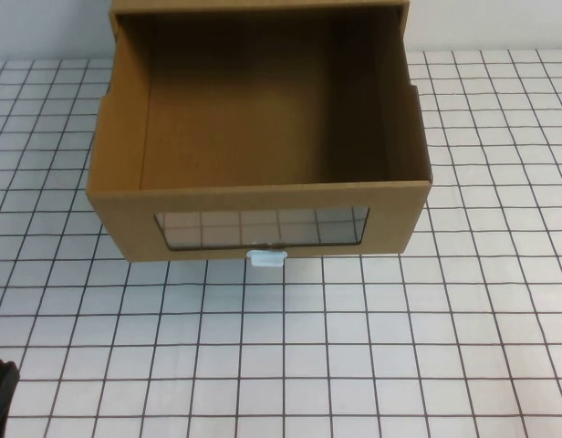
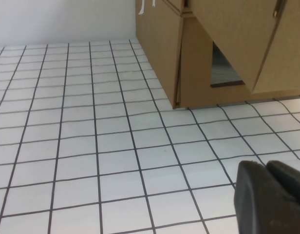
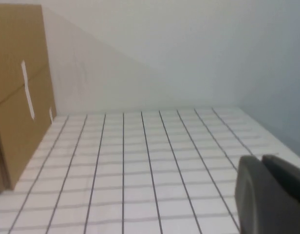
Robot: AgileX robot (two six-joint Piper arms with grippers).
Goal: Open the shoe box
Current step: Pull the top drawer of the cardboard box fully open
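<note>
The left gripper (image 1: pixel 0 397) sits at the table's (image 1: pixel 372 365) near left corner, its fingers (image 2: pixel 252 195) pressed together and holding nothing. It is well apart from the shoe box (image 1: pixel 117 219) and looks parked clear of the work. The right gripper (image 3: pixel 263 160), also closed and empty, hovers above bare table off the box's right side. The shoe box sits mid-table toward the back wall, its inside bare and facing up, so it appears already open. Its windowed front (image 1: pixel 261 228) and white pull tab (image 1: pixel 266 259) face the robot. The long axis probably runs from left to right.
</note>
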